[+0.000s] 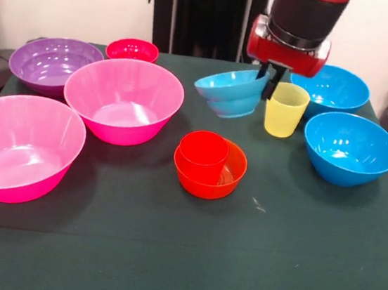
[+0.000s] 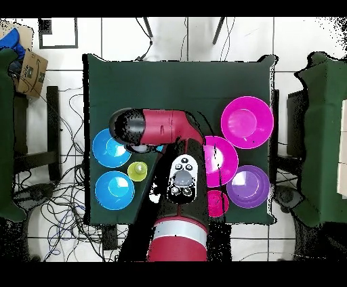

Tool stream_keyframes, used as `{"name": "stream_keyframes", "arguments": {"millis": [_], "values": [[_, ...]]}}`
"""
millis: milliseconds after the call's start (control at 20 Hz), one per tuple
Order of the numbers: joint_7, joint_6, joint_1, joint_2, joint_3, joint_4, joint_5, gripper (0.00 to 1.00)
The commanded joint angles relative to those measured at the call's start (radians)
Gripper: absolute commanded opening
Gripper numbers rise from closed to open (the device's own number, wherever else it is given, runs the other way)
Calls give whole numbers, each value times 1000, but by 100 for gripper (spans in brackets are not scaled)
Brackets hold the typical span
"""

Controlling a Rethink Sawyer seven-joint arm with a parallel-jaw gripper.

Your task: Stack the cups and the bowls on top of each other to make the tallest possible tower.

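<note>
My gripper [image 1: 271, 81] hangs at the back of the table with its dark fingers [image 1: 266, 87] closed on the right rim of the small light-blue bowl [image 1: 230, 93]. That bowl is tilted, its held side higher. Just right of the fingers the yellow cup [image 1: 286, 110] stands upright; from above the yellow cup [image 2: 137, 170] shows beside the arm [image 2: 162, 128]. In the middle of the table the red cup [image 1: 202, 156] sits upright inside the small orange bowl [image 1: 226, 179]. The arm hides that pair and the gripper in the overhead view.
Two large blue bowls [image 1: 339, 88] [image 1: 351, 149] stand to the right. Left of centre are two large pink bowls [image 1: 123, 97] [image 1: 20, 145], a purple bowl [image 1: 52, 64] and a small red bowl [image 1: 132, 49]. All open upward.
</note>
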Motion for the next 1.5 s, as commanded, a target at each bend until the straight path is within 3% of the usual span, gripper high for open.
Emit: {"name": "stream_keyframes", "arguments": {"millis": [50,400,600,750,1250,1500], "values": [[160,-7,30,62,32,-53,-1,0],[133,-57,19,136,32,-112,-15,0],[51,14,-6,154,29,-160,-47,0],[-6,15,-37,178,45,-191,-58,0],[-70,165,-51,170,47,-302,-71,0],[-79,165,-60,169,59,-300,-73,0]]}}
